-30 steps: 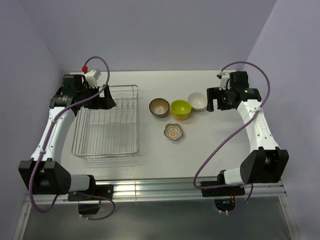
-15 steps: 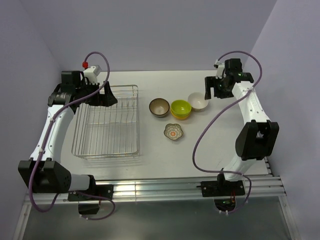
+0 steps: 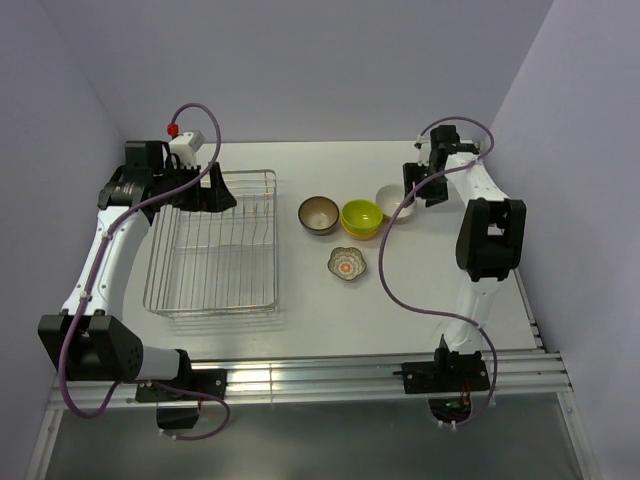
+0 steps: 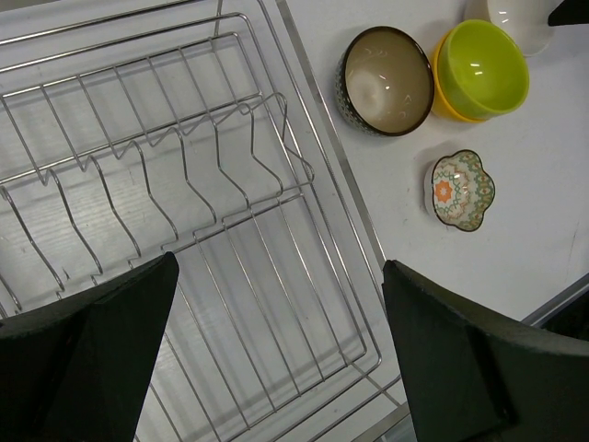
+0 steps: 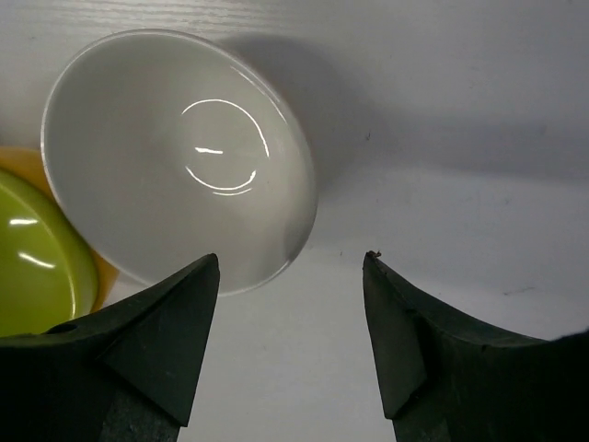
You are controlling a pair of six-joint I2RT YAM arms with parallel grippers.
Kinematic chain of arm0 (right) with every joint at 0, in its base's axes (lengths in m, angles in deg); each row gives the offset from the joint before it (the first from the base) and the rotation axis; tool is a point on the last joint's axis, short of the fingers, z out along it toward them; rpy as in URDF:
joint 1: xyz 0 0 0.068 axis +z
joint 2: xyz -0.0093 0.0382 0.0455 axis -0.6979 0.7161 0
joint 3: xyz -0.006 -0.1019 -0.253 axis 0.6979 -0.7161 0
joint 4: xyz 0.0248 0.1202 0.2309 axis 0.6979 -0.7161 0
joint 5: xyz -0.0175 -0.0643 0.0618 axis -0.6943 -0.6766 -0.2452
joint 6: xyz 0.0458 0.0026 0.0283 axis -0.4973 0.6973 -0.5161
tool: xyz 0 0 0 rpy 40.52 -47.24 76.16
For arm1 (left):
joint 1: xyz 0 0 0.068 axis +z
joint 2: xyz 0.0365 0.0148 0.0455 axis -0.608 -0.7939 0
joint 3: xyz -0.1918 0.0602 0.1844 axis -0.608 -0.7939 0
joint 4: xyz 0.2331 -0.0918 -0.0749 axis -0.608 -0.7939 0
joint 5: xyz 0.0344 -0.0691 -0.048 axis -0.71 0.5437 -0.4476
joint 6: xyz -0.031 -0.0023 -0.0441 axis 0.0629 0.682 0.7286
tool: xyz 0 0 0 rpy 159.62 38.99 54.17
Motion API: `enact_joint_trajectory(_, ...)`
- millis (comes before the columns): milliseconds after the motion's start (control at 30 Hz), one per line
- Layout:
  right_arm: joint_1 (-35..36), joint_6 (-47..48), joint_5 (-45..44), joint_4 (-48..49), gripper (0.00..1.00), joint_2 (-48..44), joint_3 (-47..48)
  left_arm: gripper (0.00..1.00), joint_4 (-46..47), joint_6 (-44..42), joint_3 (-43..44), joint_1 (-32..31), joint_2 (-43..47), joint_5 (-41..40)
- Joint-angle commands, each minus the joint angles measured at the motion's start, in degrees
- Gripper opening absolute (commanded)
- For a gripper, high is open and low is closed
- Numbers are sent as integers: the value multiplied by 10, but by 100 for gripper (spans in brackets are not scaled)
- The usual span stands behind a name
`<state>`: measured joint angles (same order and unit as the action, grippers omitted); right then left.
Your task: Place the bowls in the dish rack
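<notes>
The dish rack (image 3: pixel 276 240) (image 4: pixel 324 115) lies on the left of the table with nothing in it. A brown bowl (image 3: pixel 318 214) (image 4: pixel 386 81), a lime-green bowl (image 3: pixel 361 215) (image 4: pixel 481 66) nested in an orange bowl (image 4: pixel 448 103) (image 5: pixel 107 273), and a white bowl (image 3: pixel 393 203) (image 5: pixel 179 157) stand in a row to its right. The small patterned bowl (image 3: pixel 346 263) (image 4: pixel 463 191) sits in front of them. My right gripper (image 3: pixel 411 191) (image 5: pixel 292 256) hangs open over the white bowl's right rim, holding nothing. My left gripper (image 3: pixel 219 195) (image 4: pixel 281 265) is wide open above the rack's far end.
The side walls stand close to both arms. The table's near edge and a metal rail (image 3: pixel 330 378) run in front of the rack. The right arm's purple cable (image 3: pixel 400 290) loops over the table right of the patterned bowl.
The right arm has swung in from the right and turned over the white bowl, and its jaws have narrowed somewhat. The left gripper has stayed over the rack's far end.
</notes>
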<state>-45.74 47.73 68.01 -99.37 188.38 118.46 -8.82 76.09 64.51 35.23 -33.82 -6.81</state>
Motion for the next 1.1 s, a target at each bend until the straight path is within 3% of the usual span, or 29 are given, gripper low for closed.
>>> enact_joint_trajectory(0,2,-11,11,27,70,19,33,100,10,-8,25,1,0,11)
enact_joint_trajectory(567,-14,-49,7,76,54,82,22,100,12,-3,21,1,-8,6)
enact_joint_trajectory(800,-37,-70,34,90,41,75,13,99,15,2,19,1,-9,8)
enact_joint_trajectory(933,-43,-67,49,86,29,75,12,100,14,3,20,1,-10,11)
enact_joint_trajectory(1067,-51,-69,65,85,27,74,13,99,12,3,23,1,-11,11)
